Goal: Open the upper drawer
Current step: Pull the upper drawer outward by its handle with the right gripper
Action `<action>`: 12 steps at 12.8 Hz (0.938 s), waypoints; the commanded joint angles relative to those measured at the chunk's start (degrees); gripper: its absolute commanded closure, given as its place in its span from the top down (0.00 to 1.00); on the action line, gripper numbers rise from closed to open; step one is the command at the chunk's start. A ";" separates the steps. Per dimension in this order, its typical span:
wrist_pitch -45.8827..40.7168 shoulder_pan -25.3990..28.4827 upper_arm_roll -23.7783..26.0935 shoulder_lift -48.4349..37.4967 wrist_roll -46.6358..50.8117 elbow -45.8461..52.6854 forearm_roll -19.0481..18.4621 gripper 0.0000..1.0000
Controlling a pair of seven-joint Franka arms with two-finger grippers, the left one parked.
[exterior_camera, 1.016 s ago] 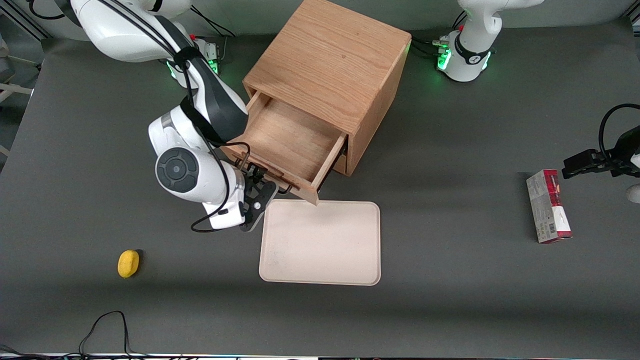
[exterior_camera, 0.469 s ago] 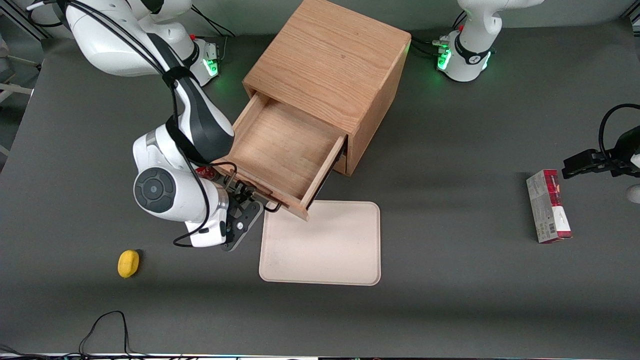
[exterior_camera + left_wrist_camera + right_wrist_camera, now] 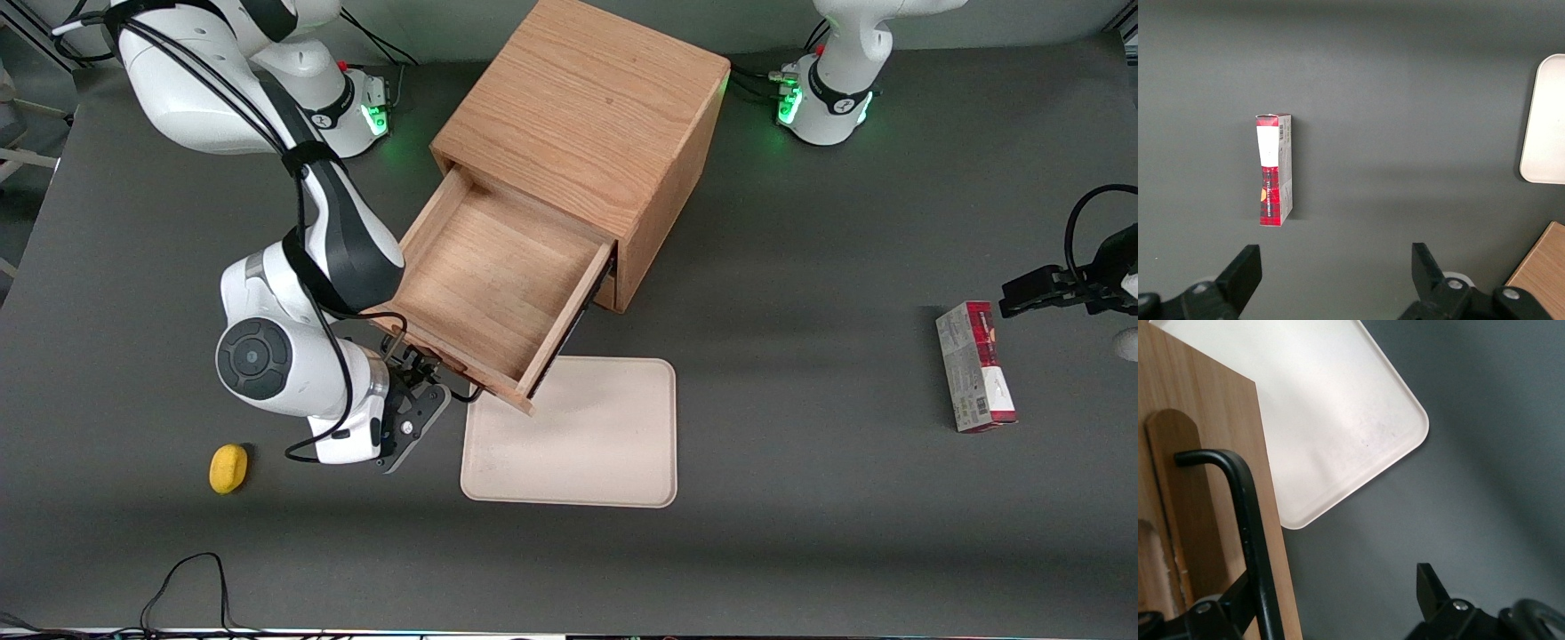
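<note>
**Drawer Nearly Out**

The upper drawer [image 3: 484,284] juts far from the cabinet [image 3: 582,133], its corner over the tray [image 3: 573,440]. The hand [image 3: 425,384], fingers apparently spread around the handle [image 3: 1248,527], could yank it off its runners by pulling further.

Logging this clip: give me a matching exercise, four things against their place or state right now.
Things:
1. upper drawer
2. tool
3. yellow object
4. red-and-grey box

Places or states:
A. lying toward the parked arm's end of the table
B. pulled far out of the oak cabinet, nothing in it
C. at the drawer's black handle
D. on the table toward the working arm's end, nearer the front camera than the cabinet

Pairs: 1-B, 2-C, 3-D, 4-A
</note>
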 commanded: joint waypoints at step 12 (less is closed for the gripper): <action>-8.35 -1.47 0.37 -0.47 -0.95 8.09 -0.95 1.00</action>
